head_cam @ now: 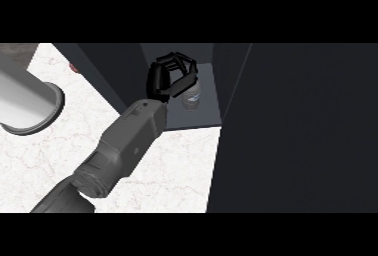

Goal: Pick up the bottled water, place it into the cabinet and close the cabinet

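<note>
The bottled water (193, 98) is inside the open cabinet (209, 116), on its blue-grey floor near the front lip and towards the right wall. It is a small, pale, see-through bottle. Its lower part shows just below and to the right of the left hand (166, 79); its upper end is hidden under the black fingers (182, 75).

Those fingers are curled into a cage over the top of the bottle, with the thumb on the bottle's left side, so the hand is over the bottle. The grey forearm runs from the lower left edge diagonally up into the cabinet mouth.

A light band with a darker bluish mark wraps the middle of the bottle; no words on it can be read.

The bottle's long axis runs up and down the view, leaning slightly, with the base nearest the cabinet's front edge.

The dark cabinet door (303, 130) fills the right side. White marbled counter (181, 167) lies in front, and a grey cylinder (26, 100) is at the left edge.
</note>
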You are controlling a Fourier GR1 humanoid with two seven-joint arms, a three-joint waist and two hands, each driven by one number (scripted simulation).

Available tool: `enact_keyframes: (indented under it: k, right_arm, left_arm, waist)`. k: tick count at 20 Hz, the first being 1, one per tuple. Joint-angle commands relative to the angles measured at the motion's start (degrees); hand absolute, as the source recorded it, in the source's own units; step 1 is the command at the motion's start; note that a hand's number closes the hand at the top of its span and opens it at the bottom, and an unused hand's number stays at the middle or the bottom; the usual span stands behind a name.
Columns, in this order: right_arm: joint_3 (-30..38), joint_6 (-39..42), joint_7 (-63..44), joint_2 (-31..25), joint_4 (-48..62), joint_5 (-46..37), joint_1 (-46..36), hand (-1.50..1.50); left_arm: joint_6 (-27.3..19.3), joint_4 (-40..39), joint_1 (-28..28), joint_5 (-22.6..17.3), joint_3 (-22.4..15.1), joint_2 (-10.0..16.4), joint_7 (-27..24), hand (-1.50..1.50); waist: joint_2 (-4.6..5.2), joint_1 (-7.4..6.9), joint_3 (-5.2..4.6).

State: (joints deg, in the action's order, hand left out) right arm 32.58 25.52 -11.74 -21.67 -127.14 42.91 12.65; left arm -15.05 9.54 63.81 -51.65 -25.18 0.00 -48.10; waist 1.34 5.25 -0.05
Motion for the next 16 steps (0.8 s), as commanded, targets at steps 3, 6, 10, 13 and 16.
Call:
enact_keyframes:
  k: [3, 6, 10, 13, 16]
  right_arm:
    - [-1.0, 0.8, -1.8, 0.5, -2.8, -0.6, 1.0, -1.50]
    - [1.5, 0.3, -3.7, -1.3, -4.6, 2.3, 1.2, -1.50]
    - [-0.9, -0.8, -6.8, 0.8, -9.3, 2.2, 3.1, 1.50]
    - [-2.9, -3.5, -9.2, 0.2, -11.9, 1.6, 1.2, 1.50]
    - [-5.9, 0.1, -9.0, 1.7, -10.2, 1.0, 3.0, 1.50]
  left_arm:
    - [2.3, 7.6, -8.0, -1.4, -2.5, 0.0, -0.5, 1.50]
    - [4.7, 10.6, -11.6, -1.9, -4.0, 0.0, -0.4, 1.50]
    - [5.9, 17.0, -18.0, -1.7, -6.3, 0.0, -0.5, 1.50]
    - [10.7, 20.3, -21.0, -0.2, -6.4, 1.5, 0.8, 1.50]
    - [9.7, 26.7, -25.2, 0.6, -8.3, 0.5, 2.6, 1.50]
  waist:
    - [-0.62, -1.34, -0.01]
    - [-0.94, -2.15, -0.01]
    - [-1.39, -3.92, 0.01]
    - [-1.65, -5.53, -0.01]
    - [-1.74, -5.77, 0.05]
